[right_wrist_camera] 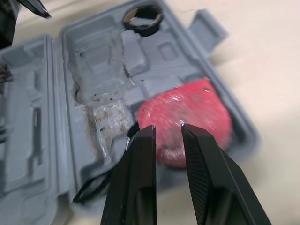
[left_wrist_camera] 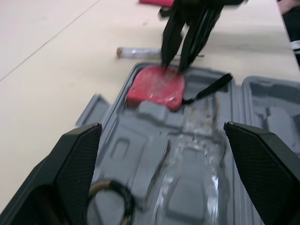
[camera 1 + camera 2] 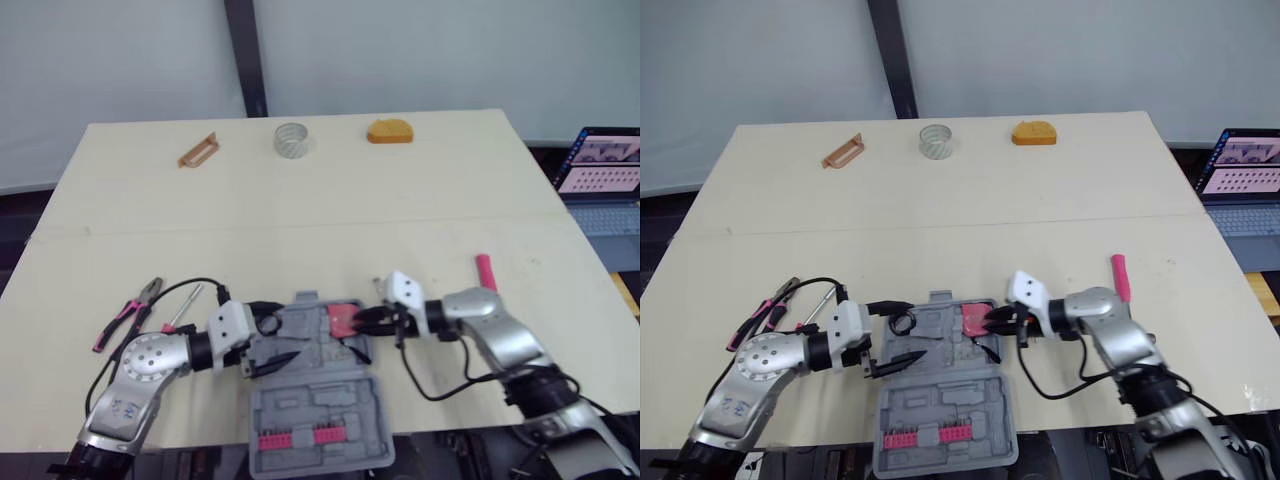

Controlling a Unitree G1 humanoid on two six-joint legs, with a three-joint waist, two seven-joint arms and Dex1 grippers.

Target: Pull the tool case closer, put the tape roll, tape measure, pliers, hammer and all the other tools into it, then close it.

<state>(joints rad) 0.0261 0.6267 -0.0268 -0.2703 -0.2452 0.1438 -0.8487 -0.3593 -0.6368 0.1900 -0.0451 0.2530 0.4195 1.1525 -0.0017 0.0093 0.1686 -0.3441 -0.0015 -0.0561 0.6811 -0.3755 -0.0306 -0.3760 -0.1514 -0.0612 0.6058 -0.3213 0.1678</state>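
Observation:
The grey tool case (image 3: 310,400) lies open near the table's front edge. A red tape measure (image 3: 343,318) rests in its far right pocket, with its black strap trailing into the case. A black tape roll (image 3: 268,322) sits in the far left pocket. My right gripper (image 3: 357,322) reaches at a slant to the tape measure (image 1: 187,112); its fingers (image 1: 140,178) are a narrow gap apart. My left gripper (image 3: 275,345) hovers wide open over the case's left part. Pink-handled pliers (image 3: 125,315) and a screwdriver (image 3: 183,307) lie left of the case. A red-handled tool (image 3: 486,272) lies to the right.
Along the far edge sit an orange-brown frame piece (image 3: 198,150), a clear tape roll (image 3: 291,140) and an orange-yellow thing shaped like a bread slice. The case's near half holds a pink bit strip (image 3: 295,437). A laptop (image 3: 600,165) stands off the table's right side.

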